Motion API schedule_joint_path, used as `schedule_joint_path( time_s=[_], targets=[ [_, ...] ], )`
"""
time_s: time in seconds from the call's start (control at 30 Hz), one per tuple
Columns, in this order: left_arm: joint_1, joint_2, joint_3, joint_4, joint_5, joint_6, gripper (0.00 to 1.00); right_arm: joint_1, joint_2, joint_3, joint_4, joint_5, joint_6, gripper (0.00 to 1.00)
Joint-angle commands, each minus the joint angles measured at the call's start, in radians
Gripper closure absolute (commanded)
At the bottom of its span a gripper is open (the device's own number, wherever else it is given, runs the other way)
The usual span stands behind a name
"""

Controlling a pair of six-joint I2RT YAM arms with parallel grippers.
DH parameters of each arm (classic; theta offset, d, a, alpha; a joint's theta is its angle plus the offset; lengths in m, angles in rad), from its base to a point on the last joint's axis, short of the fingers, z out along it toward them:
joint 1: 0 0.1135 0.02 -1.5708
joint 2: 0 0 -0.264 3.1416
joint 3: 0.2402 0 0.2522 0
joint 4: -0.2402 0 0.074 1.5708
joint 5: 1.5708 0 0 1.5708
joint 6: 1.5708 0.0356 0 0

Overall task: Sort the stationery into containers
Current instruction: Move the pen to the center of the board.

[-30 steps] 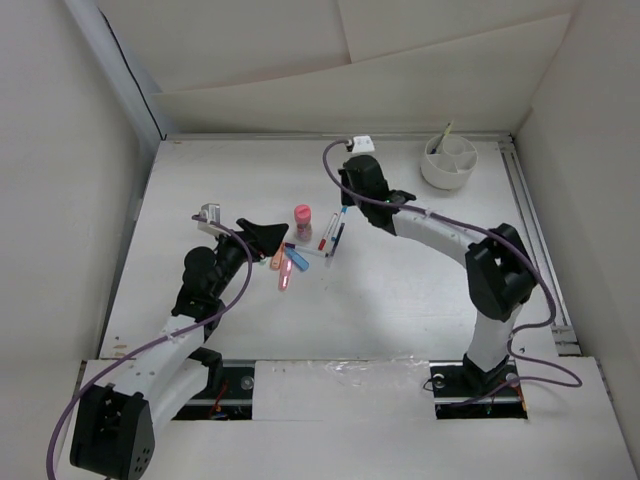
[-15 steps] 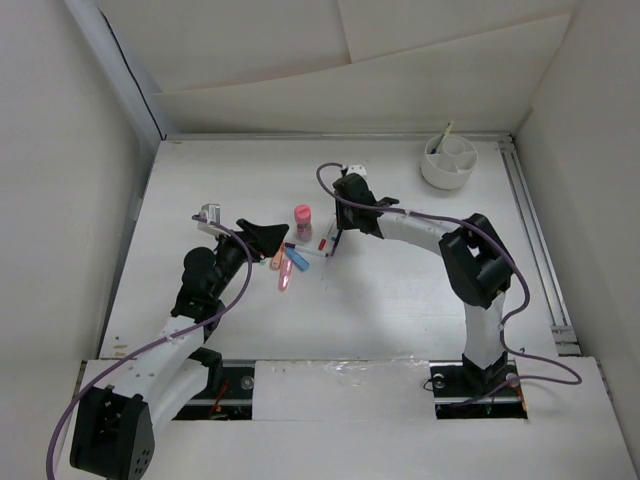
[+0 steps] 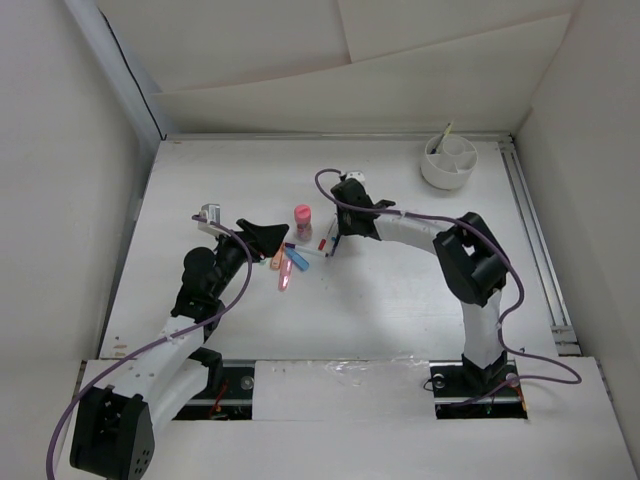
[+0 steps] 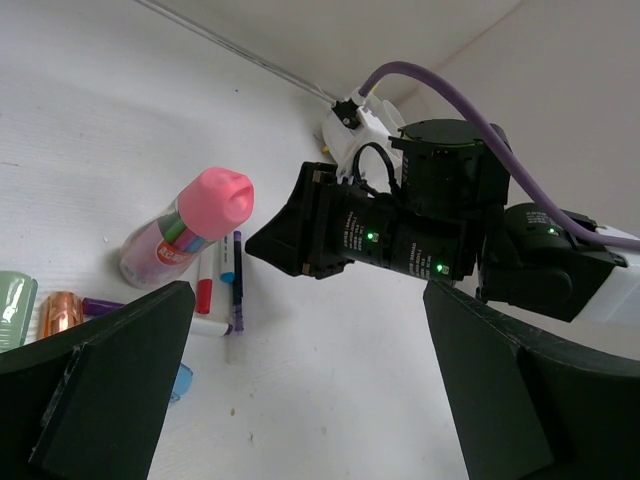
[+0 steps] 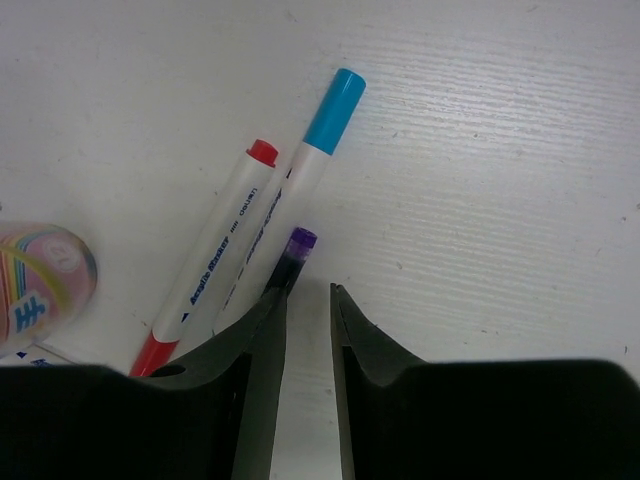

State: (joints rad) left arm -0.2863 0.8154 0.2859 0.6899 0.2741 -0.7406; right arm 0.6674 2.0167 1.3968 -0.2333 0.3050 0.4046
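Note:
Three thin pens (image 3: pixel 329 237) lie side by side mid-table. In the right wrist view they are a red-ended pen (image 5: pixel 215 262), a blue-capped pen (image 5: pixel 305 180) and a dark purple-tipped pen (image 5: pixel 291 262). My right gripper (image 5: pixel 307 290) is low over them, open a narrow gap with bare table between its fingers; the purple pen lies just outside the left finger. A pink capped bottle (image 3: pixel 303 220) stands left of the pens. Stubby highlighters (image 3: pixel 285 266) lie nearer. My left gripper (image 3: pixel 262 234) hovers wide open and empty beside them. The white divided cup (image 3: pixel 449 161) sits far right.
A small white cube (image 4: pixel 356 134) sits behind the right wrist, with its purple cable looping above. Green (image 4: pixel 12 310) and orange (image 4: pixel 65 310) highlighters lie at the left edge of the left wrist view. White walls enclose the table on three sides.
My right gripper has come forward and down onto the pens, and its jaws have parted from shut to a narrow gap. The left arm has not moved.

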Motion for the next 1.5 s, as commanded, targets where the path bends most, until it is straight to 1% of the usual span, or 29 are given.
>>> schedule_joint_path(
  time_s=[0.0, 0.3, 0.9, 1.0, 1.2, 1.43, 1.47],
  targets=[
    [-0.001, -0.009, 0.029, 0.036, 0.016, 0.014, 0.00, 0.000, 0.014, 0.033, 0.000, -0.006, 0.014, 0.70],
    [-0.001, -0.009, 0.029, 0.036, 0.016, 0.014, 0.00, 0.000, 0.034, 0.033, 0.018, -0.044, 0.023, 0.69],
    [-0.001, -0.018, 0.029, 0.036, 0.016, 0.014, 0.00, 0.000, 0.074, 0.082, -0.001, -0.044, 0.023, 0.68],
    [-0.001, -0.018, 0.029, 0.036, 0.016, 0.014, 0.00, 0.000, 0.047, 0.061, 0.008, -0.044, 0.033, 0.74],
    [-0.001, -0.018, 0.029, 0.036, 0.016, 0.014, 0.00, 0.000, -0.002, 0.061, 0.008, -0.035, 0.033, 0.74],
    [-0.001, -0.027, 0.029, 0.036, 0.016, 0.014, 0.00, 0.000, -0.003, 0.061, 0.008, -0.035, 0.023, 0.74],
    [-0.001, -0.027, 0.029, 0.036, 0.016, 0.014, 0.00, 0.000, -0.003, 0.061, 0.008, -0.035, 0.023, 0.76]
  ],
)
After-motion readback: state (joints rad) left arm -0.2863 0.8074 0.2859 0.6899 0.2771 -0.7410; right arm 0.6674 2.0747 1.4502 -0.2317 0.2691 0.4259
